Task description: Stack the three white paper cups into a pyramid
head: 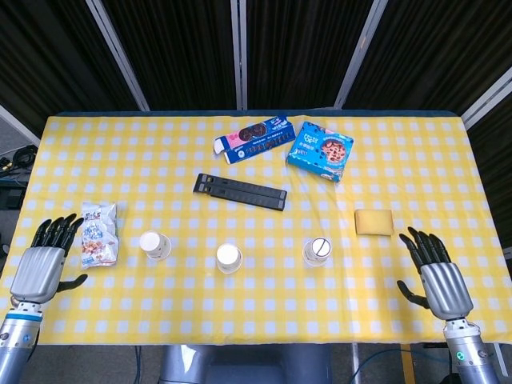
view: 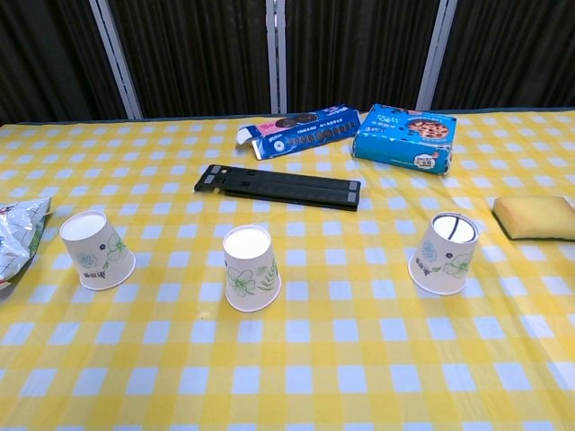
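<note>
At about 7 o'clock of the yellow-and-white checked tabletop (head: 256, 320), the left hand (head: 38, 270) hovers at the near edge with its dark fingers (head: 54, 232) spread apart and holding nothing; at about 5 o'clock the right hand (head: 438, 280) hangs likewise, fingers (head: 422, 244) apart and empty. Neither hand shows in the chest view. Just beyond them three white paper cups with a green floral print stand upside down in a row, well apart from one another: the left cup (view: 95, 250) at 8 o'clock, the middle cup (view: 250, 268) near 6 o'clock, and the right cup (view: 443, 253) towards 4 o'clock. None is stacked on another. A crinkled white snack bag (head: 99, 234) lies beside the left cup, nearer the left hand. A flat yellow sponge (head: 374, 222) lies at 3 o'clock, beyond the right cup. Towards the centre a long black flat bar (head: 240, 192) lies at a slant. Farthest off, near 12 o'clock, rest an opened pink-and-blue cookie box (head: 252, 138) and, just right of it, a blue cookie box (head: 321, 150).
</note>
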Controlling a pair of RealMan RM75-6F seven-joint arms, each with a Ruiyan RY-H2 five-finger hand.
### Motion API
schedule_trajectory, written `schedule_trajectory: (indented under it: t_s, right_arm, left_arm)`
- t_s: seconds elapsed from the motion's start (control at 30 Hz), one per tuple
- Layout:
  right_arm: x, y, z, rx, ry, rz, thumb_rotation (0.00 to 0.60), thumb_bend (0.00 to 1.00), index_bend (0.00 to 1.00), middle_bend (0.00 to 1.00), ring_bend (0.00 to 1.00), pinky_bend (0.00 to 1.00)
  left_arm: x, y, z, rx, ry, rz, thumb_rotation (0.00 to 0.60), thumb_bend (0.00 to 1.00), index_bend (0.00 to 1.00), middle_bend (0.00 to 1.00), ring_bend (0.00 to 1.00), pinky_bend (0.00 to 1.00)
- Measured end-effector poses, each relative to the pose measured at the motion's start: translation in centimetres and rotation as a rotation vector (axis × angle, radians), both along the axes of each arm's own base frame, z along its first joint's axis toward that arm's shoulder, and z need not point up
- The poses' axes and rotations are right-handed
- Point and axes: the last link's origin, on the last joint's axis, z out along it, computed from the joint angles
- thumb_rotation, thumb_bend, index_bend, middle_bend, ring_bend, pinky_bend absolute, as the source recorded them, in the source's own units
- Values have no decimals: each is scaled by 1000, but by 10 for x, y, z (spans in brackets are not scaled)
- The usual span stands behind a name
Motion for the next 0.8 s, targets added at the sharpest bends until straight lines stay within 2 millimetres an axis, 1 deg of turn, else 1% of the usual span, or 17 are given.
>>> schedule_trajectory:
  t_s: [0.1, 0.13, 0.27, 0.4, 0.63, 0.8]
  right_arm:
    - [-1, 0, 0, 3, -2, -4, 600, 196, 3, 0, 0, 0]
    - [-1, 0, 0, 4, -3, -4, 600, 196, 3, 0, 0, 0]
    - [0, 1, 2, 0, -11, 1, 600, 196, 3, 0, 0, 0]
    - [0, 1, 2, 1, -13, 2, 600, 196, 3, 0, 0, 0]
    - [1, 1, 2, 5, -17, 6, 600, 196, 3, 0, 0, 0]
    - [1, 2, 3, 2, -21, 6, 600, 196, 3, 0, 0, 0]
  left_arm:
    - [4, 10, -4, -11, -22, 1, 600, 138, 3, 0, 0, 0]
    - [5, 13, -6, -18, -26, 2, 600, 139, 19, 0, 0, 0]
    - [12, 29, -13, -50, -36, 1, 600, 192, 154, 0, 0, 0]
    - [21, 46, -20, -83, -32, 6, 600, 193, 256, 0, 0, 0]
    - [36, 64, -35, -143, 19, -7, 600, 193, 287, 0, 0, 0]
    - [45, 72, -47, -191, 53, -11, 600, 193, 269, 0, 0, 0]
